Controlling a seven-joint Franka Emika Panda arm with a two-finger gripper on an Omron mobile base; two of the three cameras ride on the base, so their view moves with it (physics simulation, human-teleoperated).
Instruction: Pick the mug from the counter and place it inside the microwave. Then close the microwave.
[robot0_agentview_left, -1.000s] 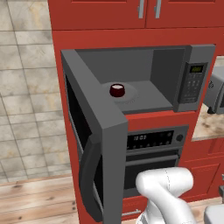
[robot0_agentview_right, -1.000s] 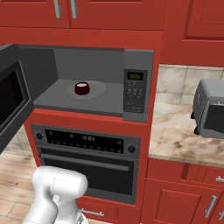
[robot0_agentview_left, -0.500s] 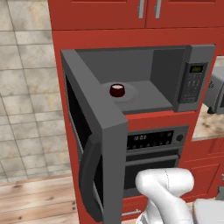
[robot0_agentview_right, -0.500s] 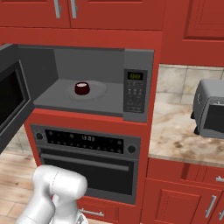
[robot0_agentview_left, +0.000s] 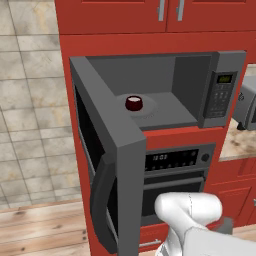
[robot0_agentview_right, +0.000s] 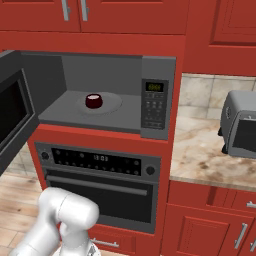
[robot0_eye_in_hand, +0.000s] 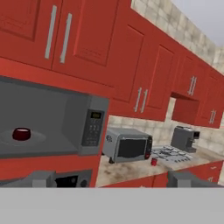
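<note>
The small dark red mug (robot0_agentview_right: 93, 101) is seen centred on the large grey microwave (robot0_agentview_right: 157, 97) floor, its door swung wide; the jaws are spread apart, empty.

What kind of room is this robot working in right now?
A home-style kitchen, rendered in simulation: red cabinets surround an open built-in microwave above an oven, and a toaster oven stands on the marbled counter.
</note>
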